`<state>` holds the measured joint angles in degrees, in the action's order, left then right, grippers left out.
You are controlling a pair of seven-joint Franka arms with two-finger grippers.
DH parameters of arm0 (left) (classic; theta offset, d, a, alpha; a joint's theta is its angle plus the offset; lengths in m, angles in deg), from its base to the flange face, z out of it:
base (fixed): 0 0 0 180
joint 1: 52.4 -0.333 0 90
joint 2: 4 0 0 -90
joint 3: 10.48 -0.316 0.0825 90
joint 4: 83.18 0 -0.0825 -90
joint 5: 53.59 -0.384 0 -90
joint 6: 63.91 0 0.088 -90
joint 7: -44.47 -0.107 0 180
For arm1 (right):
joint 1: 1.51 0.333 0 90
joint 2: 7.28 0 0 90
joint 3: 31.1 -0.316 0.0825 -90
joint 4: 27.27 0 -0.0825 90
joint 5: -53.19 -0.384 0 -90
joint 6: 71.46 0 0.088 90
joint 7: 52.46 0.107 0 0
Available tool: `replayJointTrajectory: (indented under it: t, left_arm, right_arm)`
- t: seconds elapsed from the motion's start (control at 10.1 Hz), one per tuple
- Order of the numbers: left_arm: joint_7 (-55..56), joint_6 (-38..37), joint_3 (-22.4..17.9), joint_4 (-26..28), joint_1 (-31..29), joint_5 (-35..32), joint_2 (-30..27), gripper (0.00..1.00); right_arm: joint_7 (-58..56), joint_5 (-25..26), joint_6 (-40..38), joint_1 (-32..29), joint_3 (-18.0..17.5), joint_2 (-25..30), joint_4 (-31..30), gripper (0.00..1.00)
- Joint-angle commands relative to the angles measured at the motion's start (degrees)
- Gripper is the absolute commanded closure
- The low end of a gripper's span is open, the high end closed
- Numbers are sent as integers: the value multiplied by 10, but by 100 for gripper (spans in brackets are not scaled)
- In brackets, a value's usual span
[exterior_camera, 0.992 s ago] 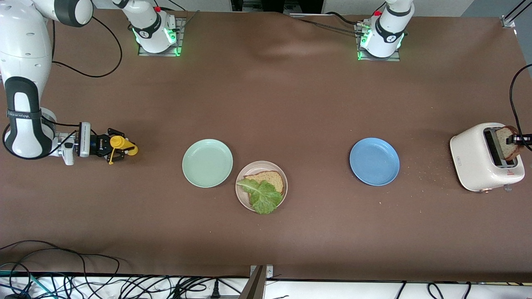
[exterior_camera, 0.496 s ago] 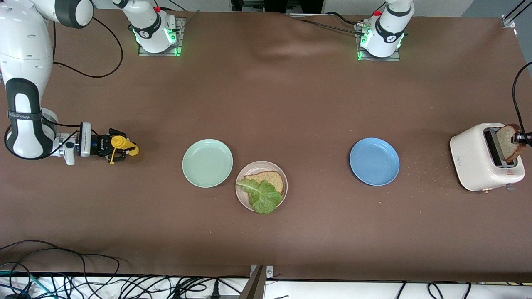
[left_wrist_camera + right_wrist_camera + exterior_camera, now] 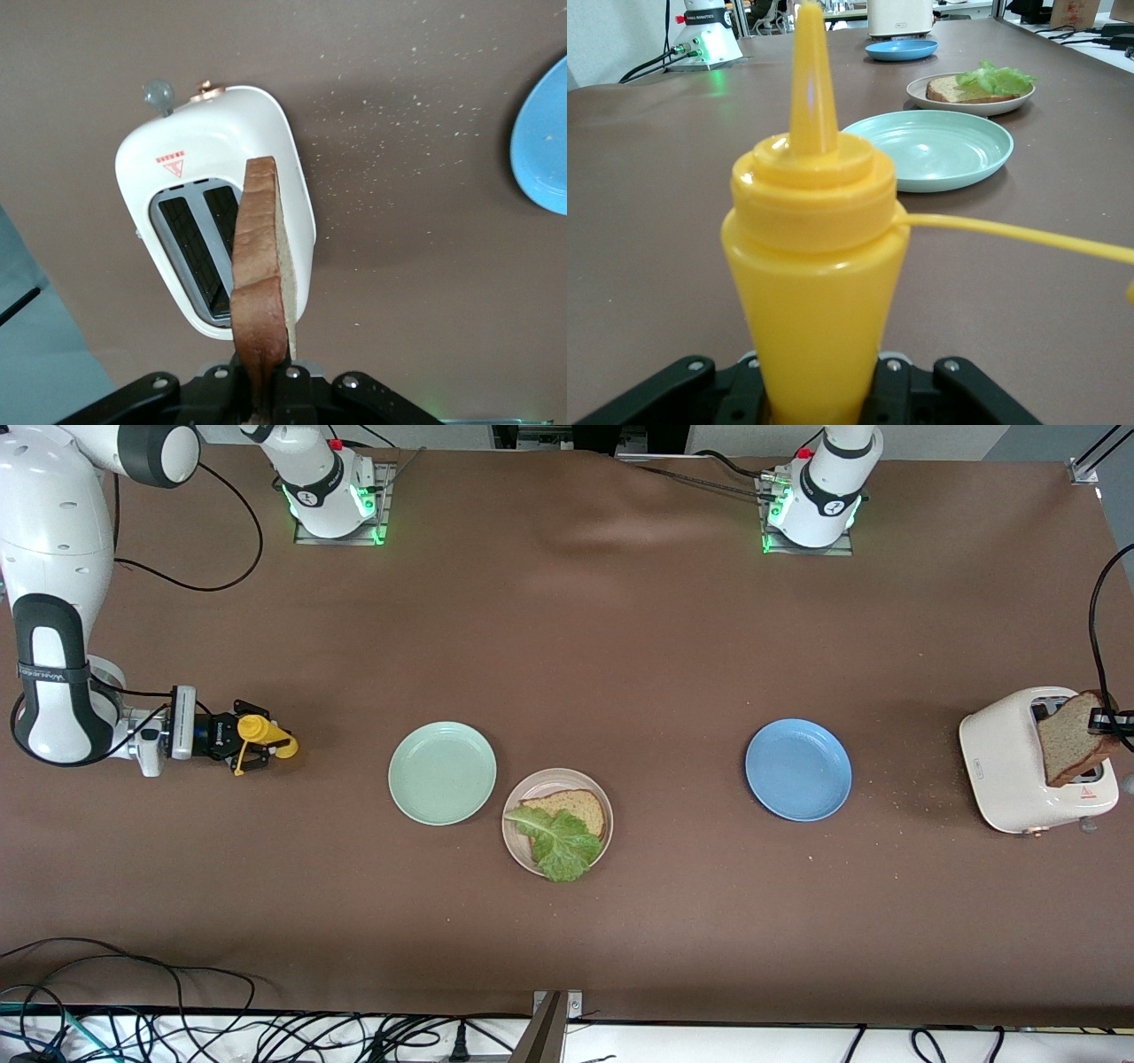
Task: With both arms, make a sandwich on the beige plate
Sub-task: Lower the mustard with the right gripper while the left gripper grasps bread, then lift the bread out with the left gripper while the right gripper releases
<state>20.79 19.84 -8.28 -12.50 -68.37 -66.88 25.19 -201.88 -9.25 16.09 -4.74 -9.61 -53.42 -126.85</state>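
- You've got the toaster [image 3: 1019, 766] at the left arm's end of the bench, left gripper [image 3: 1103, 718] clamped on a bread slice [image 3: 1067, 738] over it.
- Beige plate [image 3: 518, 841] mid-bench carries bread [image 3: 576, 809] plus lettuce [image 3: 558, 843].
- Right gripper [image 3: 252, 746] pinches a yellow squeeze bottle [image 3: 262, 733].

Even, bright overhead light fell on the brown table [image 3: 620, 646], shadows soft and short beside the toaster [image 3: 1019, 766]. Green lamps glowed at both arm bases. The yellow bottle [image 3: 815, 292] showed a pale sheen close up, and the plates farther off looked slightly soft
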Motion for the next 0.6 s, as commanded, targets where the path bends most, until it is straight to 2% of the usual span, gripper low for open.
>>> replayJointTrajectory:
  t: [0.0, 0.1, 0.2, 0.3, 0.5]
  left_arm:
    - [5, -37, -4, -48, 4, 134, 29, 100]
    - [10, -46, -5, -45, 3, 215, 33, 100]
    - [32, -48, -2, -38, 16, 256, 39, 100]
    - [58, -48, -2, -37, 36, 310, 55, 100]
    - [63, -47, -2, -37, 60, 480, 102, 100]
  right_arm:
    - [-2, -10, -5, -8, -7, -12, 11, 27]
    - [4, -10, -9, -8, -7, -12, 16, 25]
    - [7, -10, -13, -7, -7, -11, 20, 15]
    - [29, -9, -15, -8, -7, -9, 25, 0]
    - [81, 0, -53, -15, 0, -7, 58, 0]
